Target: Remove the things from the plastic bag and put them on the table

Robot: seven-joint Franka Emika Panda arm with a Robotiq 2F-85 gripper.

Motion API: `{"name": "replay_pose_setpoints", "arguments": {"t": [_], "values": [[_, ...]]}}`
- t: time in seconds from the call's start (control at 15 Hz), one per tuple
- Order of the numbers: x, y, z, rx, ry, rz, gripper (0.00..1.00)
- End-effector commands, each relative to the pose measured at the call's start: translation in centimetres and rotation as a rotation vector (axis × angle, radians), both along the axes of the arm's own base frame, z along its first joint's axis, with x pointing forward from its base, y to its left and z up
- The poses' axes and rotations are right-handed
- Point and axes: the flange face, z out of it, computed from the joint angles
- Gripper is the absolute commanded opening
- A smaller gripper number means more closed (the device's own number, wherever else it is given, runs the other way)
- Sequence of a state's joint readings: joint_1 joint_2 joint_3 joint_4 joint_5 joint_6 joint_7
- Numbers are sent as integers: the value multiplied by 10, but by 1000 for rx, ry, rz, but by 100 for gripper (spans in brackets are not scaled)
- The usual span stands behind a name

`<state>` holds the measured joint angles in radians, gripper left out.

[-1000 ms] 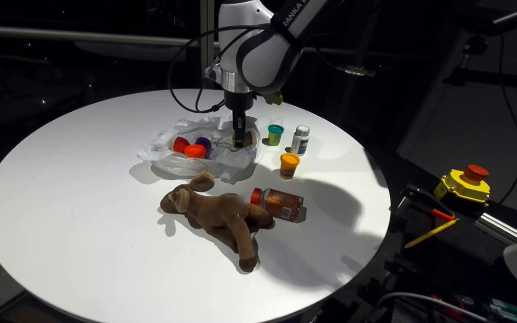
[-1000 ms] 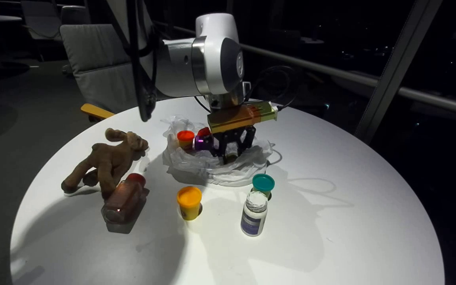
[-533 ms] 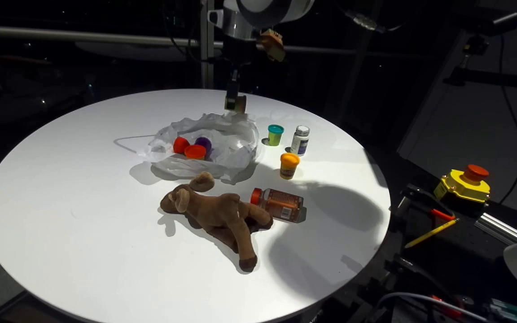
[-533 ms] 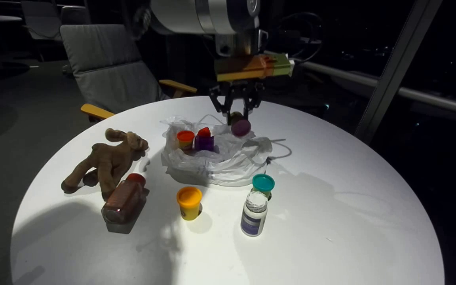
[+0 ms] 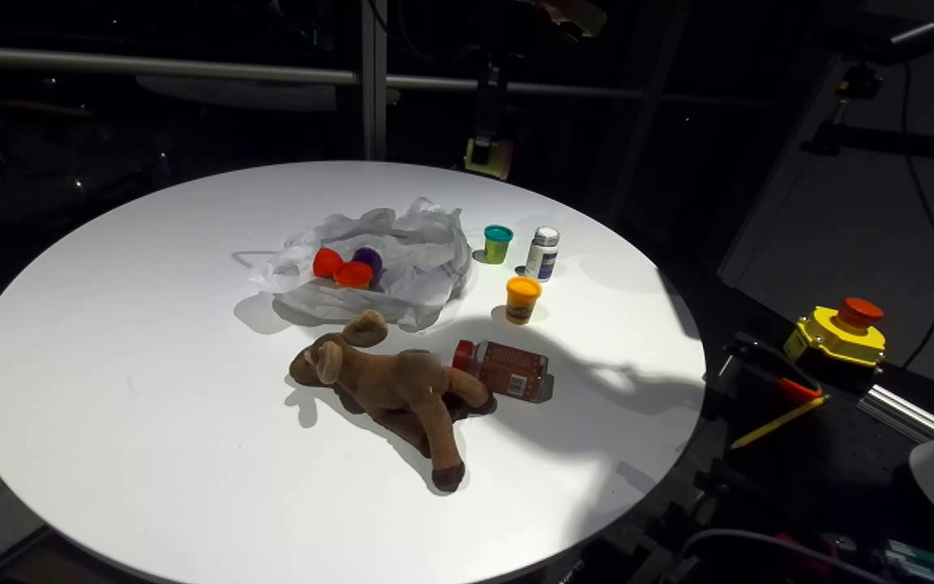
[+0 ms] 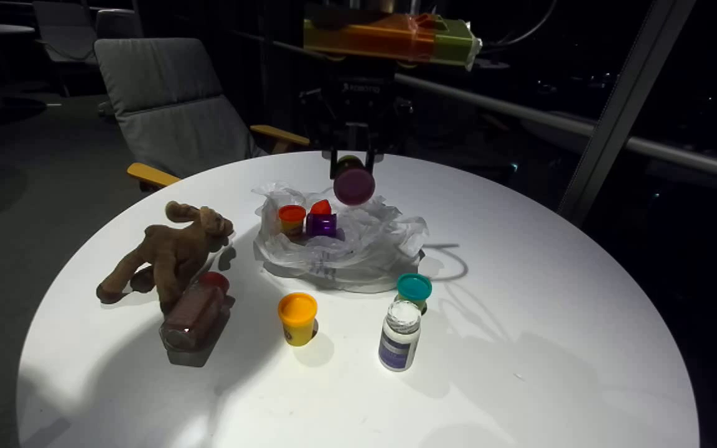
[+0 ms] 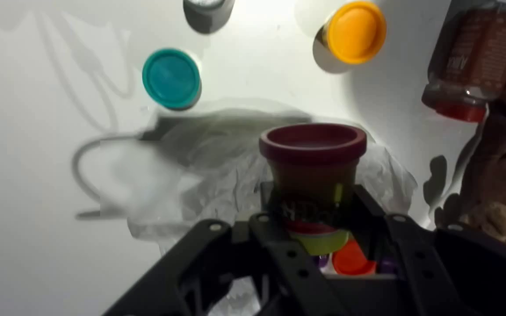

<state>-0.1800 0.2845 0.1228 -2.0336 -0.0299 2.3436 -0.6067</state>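
The gripper (image 7: 313, 201) pinches a maroon-lidded tub (image 7: 314, 164), now just lifted clear of the plastic bag (image 6: 368, 266) and hanging in the air, so that this piece presumably awaits only setting on the table (image 5: 151, 438), while a red-lidded tub (image 6: 292, 223), a purple item (image 6: 321, 225) and a red item (image 5: 327, 262) remain inside the bag.

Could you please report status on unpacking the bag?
Gripper closed on Play-Doh tub, airborne. Plastic bag holding red-lidded tub, red item, purple item. Teal-lidded tub alongside, possibly obstructing.
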Motion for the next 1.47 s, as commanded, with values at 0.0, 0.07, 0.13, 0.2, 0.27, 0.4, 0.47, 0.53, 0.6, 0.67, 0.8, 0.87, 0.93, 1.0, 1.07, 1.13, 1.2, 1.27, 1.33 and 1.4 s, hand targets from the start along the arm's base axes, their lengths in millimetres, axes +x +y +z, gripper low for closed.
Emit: {"name": "replay_pose_setpoints", "arguments": {"t": [0.0, 0.07, 0.13, 0.2, 0.27, 0.4, 0.47, 0.53, 0.6, 0.67, 0.8, 0.87, 0.93, 1.0, 1.07, 1.13, 1.2, 1.27, 1.33, 1.4], "values": [[-42, -17, -27, -84, -15, -116, 19], [-48, -22, -43, -105, -6, -143, 19], [-51, -24, -56, -122, -13, -166, 19], [-52, -24, -66, -129, -24, -191, 19], [-53, -23, -76, -135, -25, -219, 19], [-59, -19, -93, -163, -7, -244, 19], [-63, -18, -102, -183, 15, -256, 19], [-68, -19, -109, -206, 32, -267, 19], [-71, -19, -117, -223, 48, -283, 19], [-77, -21, -124, -239, 64, -301, 19], [-84, -25, -138, -260, 80, -352, 19], [-87, -27, -144, -260, 86, -378, 19], [-89, -29, -150, -256, 88, -401, 19], [-90, -30, -154, -248, 82, -427, 19], [-91, -32, -159, -245, 77, -449, 19], [-93, -31, -164, -241, 77, -470, 19], [-93, -31, -169, -241, 74, -489, 19], [-95, -30, -173, -237, 86, -502, 19], [-96, -29, -177, -238, 86, -509, 20], [-97, -28, -180, -238, 93, -516, 68]]}}
